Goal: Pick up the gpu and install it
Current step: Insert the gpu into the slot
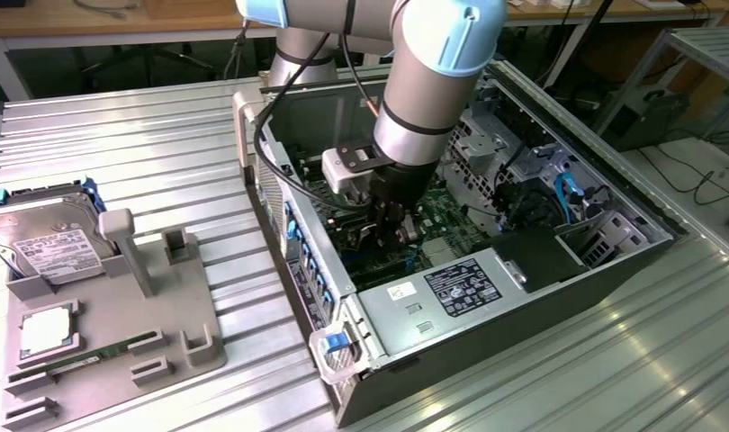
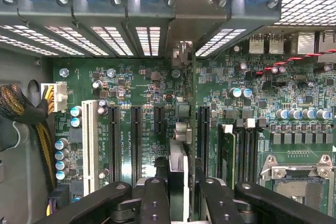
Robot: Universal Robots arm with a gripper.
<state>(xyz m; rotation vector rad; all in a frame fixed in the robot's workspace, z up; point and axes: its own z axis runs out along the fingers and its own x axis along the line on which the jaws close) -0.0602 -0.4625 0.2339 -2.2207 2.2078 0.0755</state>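
Gripping gpu (image 2: 178, 169) edge-on between tool (image 2: 179, 195) fingers, apparently above motherboard (image 2: 136, 85).

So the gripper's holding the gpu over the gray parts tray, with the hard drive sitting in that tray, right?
Not over the tray. The gripper holds the gpu inside the open PC case, above the motherboard, as the exterior view shows. The hard drive does sit in the gray parts tray.

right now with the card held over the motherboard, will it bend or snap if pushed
Probably stiff but fragile: the card is a thin board held edge-on in the gripper. Likely light, and apt to tilt if pushed off-centre.
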